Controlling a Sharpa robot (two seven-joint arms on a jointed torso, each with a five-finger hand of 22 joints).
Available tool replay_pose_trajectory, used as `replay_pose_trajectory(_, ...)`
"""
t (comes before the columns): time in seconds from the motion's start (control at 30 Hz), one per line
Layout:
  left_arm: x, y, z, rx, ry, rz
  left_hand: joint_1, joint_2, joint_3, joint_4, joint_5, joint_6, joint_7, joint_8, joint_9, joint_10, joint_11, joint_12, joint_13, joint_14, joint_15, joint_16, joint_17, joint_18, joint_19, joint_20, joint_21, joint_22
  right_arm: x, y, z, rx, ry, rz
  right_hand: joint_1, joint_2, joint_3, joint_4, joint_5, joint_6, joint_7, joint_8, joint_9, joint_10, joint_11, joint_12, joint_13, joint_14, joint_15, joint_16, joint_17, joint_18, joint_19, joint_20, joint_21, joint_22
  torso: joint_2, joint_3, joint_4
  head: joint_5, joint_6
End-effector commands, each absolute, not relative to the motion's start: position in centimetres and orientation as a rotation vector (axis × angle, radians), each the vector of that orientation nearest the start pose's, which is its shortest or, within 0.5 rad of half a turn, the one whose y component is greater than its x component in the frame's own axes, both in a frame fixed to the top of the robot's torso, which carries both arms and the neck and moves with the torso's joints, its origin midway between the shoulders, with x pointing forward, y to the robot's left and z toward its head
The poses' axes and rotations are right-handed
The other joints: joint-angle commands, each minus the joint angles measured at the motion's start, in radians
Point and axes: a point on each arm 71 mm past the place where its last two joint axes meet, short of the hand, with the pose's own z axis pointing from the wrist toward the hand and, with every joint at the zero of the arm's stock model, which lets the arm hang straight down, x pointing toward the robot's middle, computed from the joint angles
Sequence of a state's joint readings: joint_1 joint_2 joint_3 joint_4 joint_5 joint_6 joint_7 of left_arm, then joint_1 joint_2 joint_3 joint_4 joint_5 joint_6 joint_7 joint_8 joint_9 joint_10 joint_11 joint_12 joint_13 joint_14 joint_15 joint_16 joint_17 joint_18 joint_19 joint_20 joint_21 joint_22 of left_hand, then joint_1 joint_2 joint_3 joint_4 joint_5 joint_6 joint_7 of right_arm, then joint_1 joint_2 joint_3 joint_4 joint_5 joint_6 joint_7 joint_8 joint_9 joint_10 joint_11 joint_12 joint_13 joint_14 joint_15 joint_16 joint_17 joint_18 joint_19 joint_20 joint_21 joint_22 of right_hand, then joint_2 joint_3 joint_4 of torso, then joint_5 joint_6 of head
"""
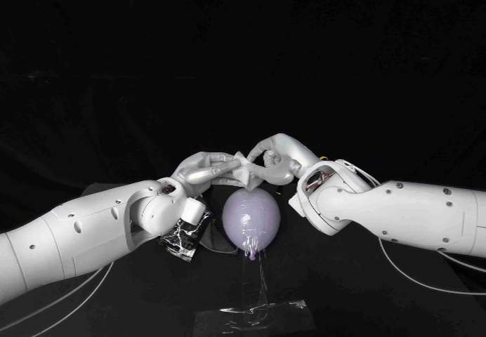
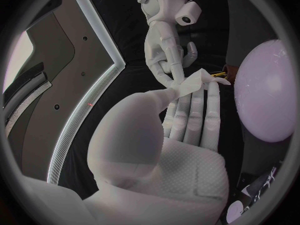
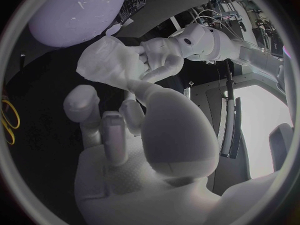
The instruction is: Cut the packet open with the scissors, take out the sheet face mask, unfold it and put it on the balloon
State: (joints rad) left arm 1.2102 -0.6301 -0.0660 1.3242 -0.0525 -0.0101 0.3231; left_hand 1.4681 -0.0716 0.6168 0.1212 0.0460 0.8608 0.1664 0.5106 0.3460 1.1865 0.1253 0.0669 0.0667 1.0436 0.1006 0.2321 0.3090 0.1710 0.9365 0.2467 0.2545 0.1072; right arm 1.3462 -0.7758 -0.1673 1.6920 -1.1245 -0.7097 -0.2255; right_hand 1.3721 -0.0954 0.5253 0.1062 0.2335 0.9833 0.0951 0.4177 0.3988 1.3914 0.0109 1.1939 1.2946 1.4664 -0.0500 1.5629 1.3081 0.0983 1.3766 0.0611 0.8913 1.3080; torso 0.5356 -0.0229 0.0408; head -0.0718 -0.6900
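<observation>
A lilac balloon [image 1: 251, 221] stands upright at the table's middle. Just above its top, both hands meet on a small, still folded white sheet mask [image 1: 243, 173]. My left hand [image 1: 206, 168] pinches it from the left and my right hand [image 1: 281, 156] pinches it from the right. In the left wrist view the mask [image 2: 192, 83] sits between my left hand's [image 2: 181, 135] thumb and fingertips, with the right hand [image 2: 165, 50] reaching in from beyond and the balloon [image 2: 269, 95] beside it. In the right wrist view the mask [image 3: 109, 62] hangs crumpled between my right hand [image 3: 144, 150] and the left hand [image 3: 164, 60], near the balloon [image 3: 75, 12].
Shiny clear tape lies on the table in front of the balloon. A black-and-white printed object [image 1: 185, 239] sits under my left wrist. Yellow scissor handles [image 3: 7, 120] lie on the black table off to one side.
</observation>
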Motion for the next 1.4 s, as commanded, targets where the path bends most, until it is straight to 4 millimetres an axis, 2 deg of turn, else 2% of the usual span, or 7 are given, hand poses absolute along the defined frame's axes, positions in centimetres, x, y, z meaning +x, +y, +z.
replay_pose_trajectory(0.03,51.2,14.0,-19.4,-0.978,1.663,-1.780,0.003,-0.001,0.001,-0.007,0.003,0.007,-0.001,0.002,0.001,0.008,-0.001,0.002,-0.001,0.006,-0.002,0.005,0.002,0.012,0.003,-0.002,0.005,0.002,46.3,-14.7,-13.7,0.245,1.466,0.862,-0.012,0.009,0.031,-0.010,-0.011,-0.008,0.002,0.008,0.003,-0.003,0.005,-0.007,-0.001,0.102,0.003,0.002,0.254,0.012,-0.004,-0.002,-0.003,0.076,0.000,-0.0001,-0.0003,0.001,-0.001)
replay_pose_trajectory(0.37,51.3,14.1,-19.4,-0.981,1.659,-1.773,0.003,0.003,0.004,-0.007,0.003,0.008,-0.001,0.001,0.001,0.010,-0.002,0.001,-0.001,0.007,-0.003,0.006,0.003,0.012,0.004,-0.003,0.007,0.002,46.2,-15.2,-13.7,0.250,1.470,0.867,-0.032,0.009,0.054,-0.015,-0.022,-0.014,0.004,0.011,0.006,-0.008,0.008,-0.019,-0.009,0.100,0.005,-0.001,0.249,0.014,-0.008,0.000,-0.016,0.076,0.000,0.0001,-0.0008,0.002,0.000)
replay_pose_trajectory(0.63,51.3,14.2,-19.4,-0.983,1.658,-1.770,0.003,0.004,0.005,-0.007,0.003,0.009,-0.001,0.000,0.001,0.011,-0.002,0.001,-0.001,0.007,-0.003,0.006,0.004,0.012,0.004,-0.003,0.007,0.003,46.2,-15.5,-13.7,0.256,1.472,0.867,-0.051,-0.001,0.058,-0.016,-0.029,-0.019,0.004,0.013,0.008,-0.017,0.009,-0.037,-0.021,0.099,0.006,-0.004,0.245,0.015,-0.012,0.002,-0.027,0.074,0.000,0.0004,-0.0006,0.002,-0.001)
replay_pose_trajectory(0.97,51.3,14.2,-19.4,-0.983,1.649,-1.755,-0.001,0.009,0.010,-0.008,0.003,0.021,0.001,0.002,0.003,0.028,-0.006,0.004,0.001,0.020,-0.007,0.012,0.012,0.013,0.013,-0.009,0.019,0.007,46.1,-15.6,-13.8,0.247,1.494,0.869,-0.098,-0.033,0.034,-0.008,-0.053,-0.031,0.007,0.012,0.009,-0.036,0.012,-0.067,-0.040,0.095,0.010,-0.011,0.235,0.020,-0.025,0.006,-0.061,0.067,0.000,-0.0002,-0.0005,0.002,-0.001)
replay_pose_trajectory(1.4,51.3,14.3,-19.4,-0.984,1.638,-1.741,-0.002,0.011,0.017,-0.011,0.004,0.027,0.000,0.004,0.008,0.037,-0.008,0.005,0.001,0.025,-0.010,0.014,0.017,0.012,0.016,-0.013,0.025,0.010,46.1,-15.8,-13.8,0.243,1.499,0.869,-0.096,-0.032,0.032,-0.013,-0.073,-0.028,0.005,0.013,0.009,-0.038,0.011,-0.068,-0.041,0.095,0.009,-0.011,0.235,0.020,-0.026,0.007,-0.064,0.067,0.000,-0.0002,-0.0001,0.002,0.000)
